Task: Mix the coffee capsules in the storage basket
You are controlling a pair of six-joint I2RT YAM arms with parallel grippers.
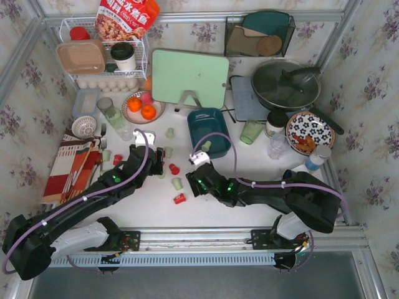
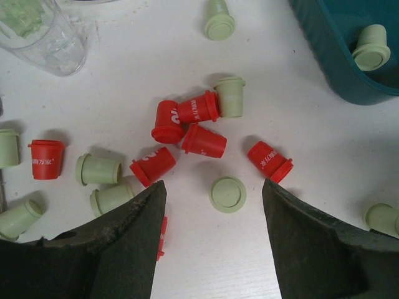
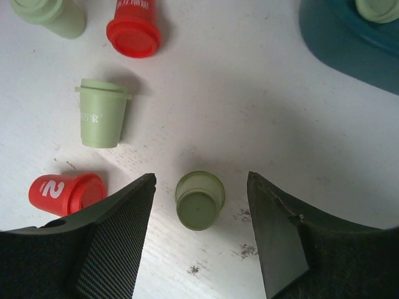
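Left gripper [image 2: 214, 187] and right gripper [image 3: 201, 177] both spread wide, the left well above and the right low over loose coffee capsules [image 2: 199, 140] beside the storage basket [image 1: 209, 128].

From my left wrist feed I see a pale green capsule [image 2: 228, 194] sitting on the white table [image 2: 156, 56] in the gap between the fingers, touched by neither. On the right wrist feed a second green capsule [image 3: 199, 200] sits between that gripper's fingertips, also clear of both. Red and pale green capsules lie scattered on the table in front of the basket, a cluster of red ones near the middle. I can make out only one green pod [image 1: 206, 145] inside the basket, by its near wall.
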